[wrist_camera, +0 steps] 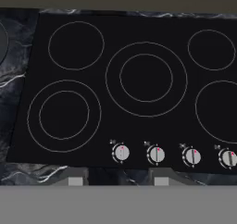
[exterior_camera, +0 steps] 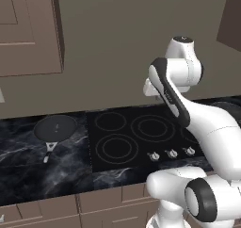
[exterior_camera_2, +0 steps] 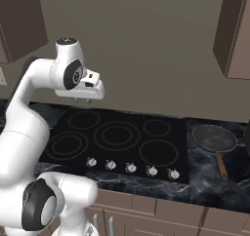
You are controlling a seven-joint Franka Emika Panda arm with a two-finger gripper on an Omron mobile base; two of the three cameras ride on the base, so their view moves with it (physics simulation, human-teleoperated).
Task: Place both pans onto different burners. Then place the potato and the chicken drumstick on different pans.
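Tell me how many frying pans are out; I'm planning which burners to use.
2. The black pan sits on the counter left of the cooktop; the wooden-handled pan sits right of it.

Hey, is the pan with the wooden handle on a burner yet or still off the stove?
Off. The pan with the wooden handle sits on the marble counter right of the cooktop, whose rings are all bare.

The cooktop (exterior_camera_2: 117, 137) is set into the tabletop (exterior_camera: 28, 170), with a wall behind it. One pan (exterior_camera: 56, 128) lies on the tabletop just left of the cooktop, its handle (exterior_camera: 49, 151) pointing toward the front edge — the other pan (exterior_camera_2: 214, 138) lies on the tabletop to the right, handle (exterior_camera_2: 222, 166) also forward. A row of knobs (wrist_camera: 157, 154) runs along the cooktop's front edge, before the burners (wrist_camera: 146, 78). Wall cabinets (exterior_camera: 28, 29) hang above on both sides — drawers (exterior_camera: 99, 201) sit below the tabletop.
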